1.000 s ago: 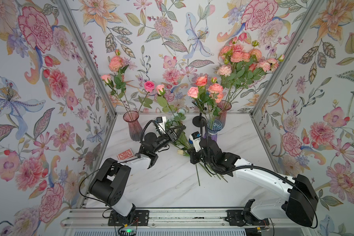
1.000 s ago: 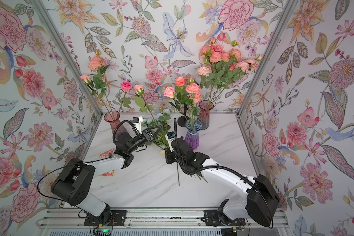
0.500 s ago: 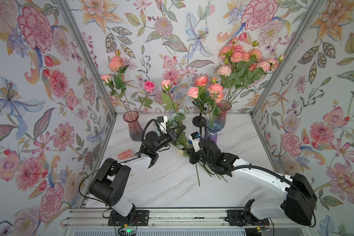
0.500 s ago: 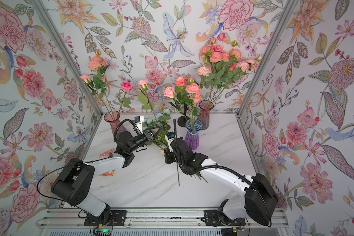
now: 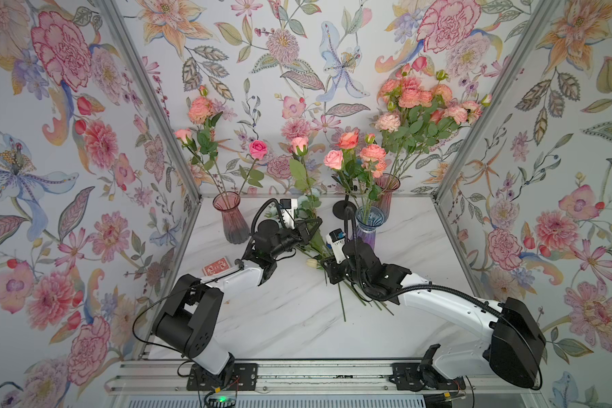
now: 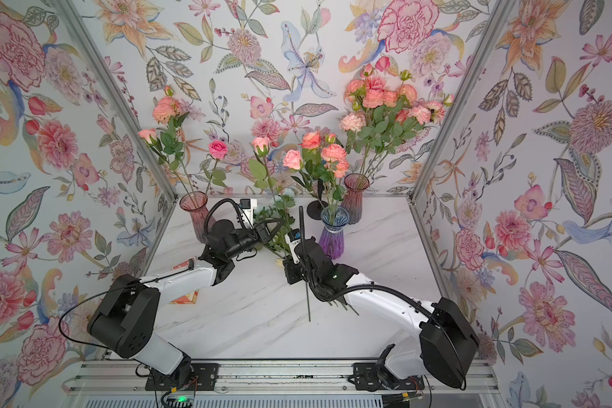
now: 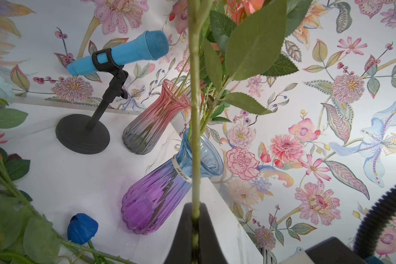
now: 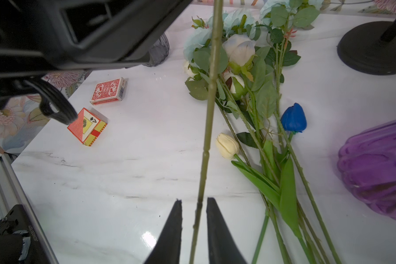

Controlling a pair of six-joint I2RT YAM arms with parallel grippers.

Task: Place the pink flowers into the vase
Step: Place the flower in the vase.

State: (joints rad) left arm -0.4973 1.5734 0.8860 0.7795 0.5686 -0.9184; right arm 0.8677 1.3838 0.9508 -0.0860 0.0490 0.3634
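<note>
A pink rose (image 5: 300,143) (image 6: 261,142) stands nearly upright on its long green stem (image 7: 194,114) between the vases. My left gripper (image 5: 313,226) (image 7: 195,205) is shut on that stem. Lower on the same stem (image 8: 209,102), my right gripper (image 5: 327,270) (image 8: 194,201) is open, its jaws a little apart on either side without touching it. To the right is a blue-purple vase (image 5: 366,226) (image 7: 160,194) holding pink flowers. More pink flowers stand in a pink-grey vase (image 5: 231,219) at the left and another (image 5: 386,190) at the back right.
White and pale-blue blooms (image 8: 238,52), a blue tulip (image 8: 293,117) and a cream tulip (image 8: 226,146) lie on the marble table under the arms. A blue microphone (image 7: 124,52) on a black stand is at the back. Two card boxes (image 8: 108,91) (image 8: 87,126) lie left.
My left gripper has shut on the rose stem and my right gripper has let go of it. The bloom has swung up and to the right.
</note>
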